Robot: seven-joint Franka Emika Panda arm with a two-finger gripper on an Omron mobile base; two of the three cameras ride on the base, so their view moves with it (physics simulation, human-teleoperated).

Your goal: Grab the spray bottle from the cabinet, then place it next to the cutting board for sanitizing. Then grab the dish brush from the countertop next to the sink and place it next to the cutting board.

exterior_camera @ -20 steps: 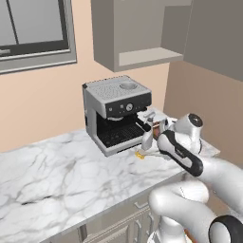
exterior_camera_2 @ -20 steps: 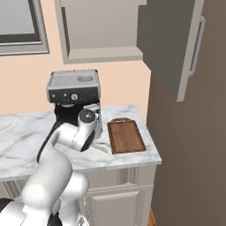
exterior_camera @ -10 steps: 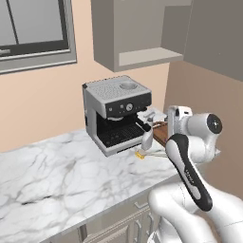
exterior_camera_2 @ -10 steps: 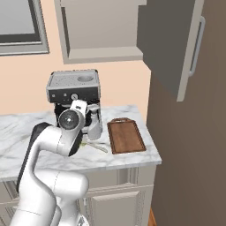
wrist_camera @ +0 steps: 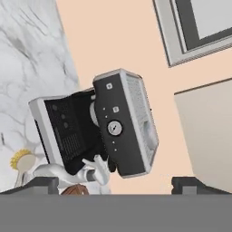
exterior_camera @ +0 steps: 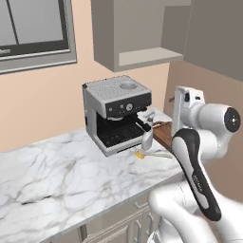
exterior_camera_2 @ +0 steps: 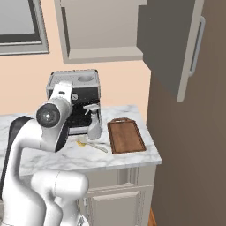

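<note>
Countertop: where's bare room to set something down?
The countertop is bare left of the coffee machine. It is crowded between machine and cutting board: the spray bottle and dish brush sit there.

Red-brown cutting board (exterior_camera_2: pixel 126 136), white grey-veined countertop (exterior_camera: pixel 52 180), yellow-headed dish brush (exterior_camera_2: pixel 90 144).

cutting board (exterior_camera: pixel 162 131): wholly in view, right of the coffee machine (exterior_camera: pixel 116 113).
spray bottle (wrist_camera: pixel 74 172): base in view, at the coffee machine's right front.
dish brush (exterior_camera_2: pixel 90 144): handle plainly seen, near the coffee machine.
</note>
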